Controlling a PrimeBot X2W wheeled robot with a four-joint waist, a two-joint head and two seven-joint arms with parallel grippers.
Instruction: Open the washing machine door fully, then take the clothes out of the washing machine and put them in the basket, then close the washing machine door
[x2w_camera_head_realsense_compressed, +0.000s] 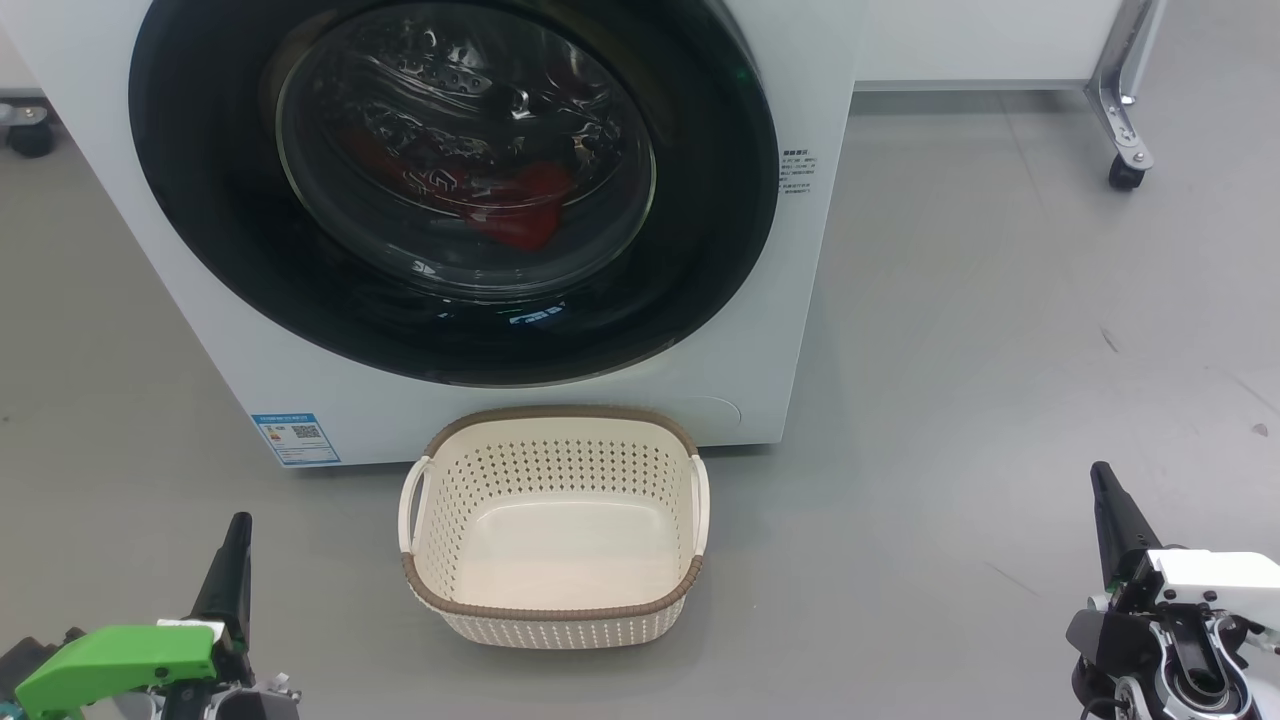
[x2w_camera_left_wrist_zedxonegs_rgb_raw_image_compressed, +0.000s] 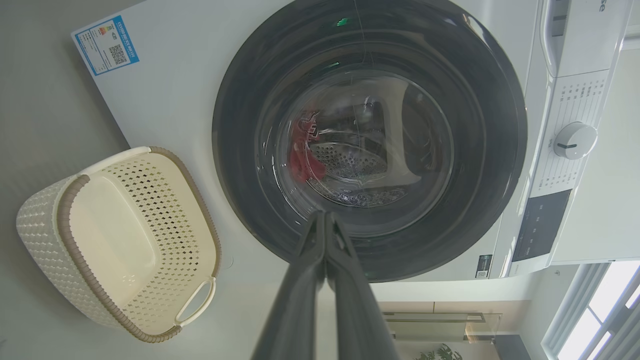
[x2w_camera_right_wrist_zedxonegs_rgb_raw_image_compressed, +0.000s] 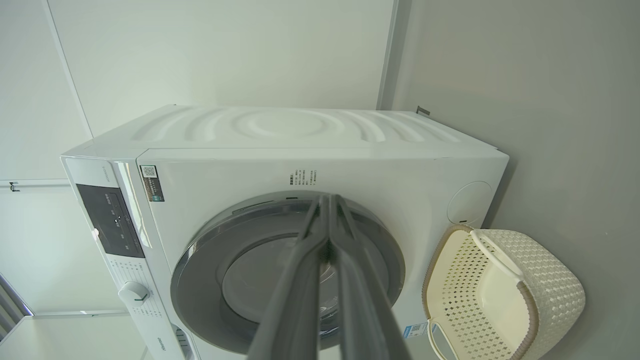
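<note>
Two grippers sit low in the head view, left gripper (x2w_camera_head_realsense_compressed: 238, 535) and right gripper (x2w_camera_head_realsense_compressed: 1105, 490), fingers pressed together. The door (x2w_camera_head_realsense_compressed: 465, 150) is shut; clothes (x2w_camera_head_realsense_compressed: 520, 215) lie behind its glass; the basket (x2w_camera_head_realsense_compressed: 555, 412) stands empty just before the washer (x2w_camera_head_realsense_compressed: 760, 340). Left wrist view: door ahead. Right wrist view: door rim exposed. Recommended: part fingers, hook rim, swing wide.

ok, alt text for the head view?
A white washing machine with its round black door shut, red clothes visible through the glass. An empty cream basket sits on the grey floor just in front. The left hand and right hand, both shut, sit at the bottom corners.
</note>
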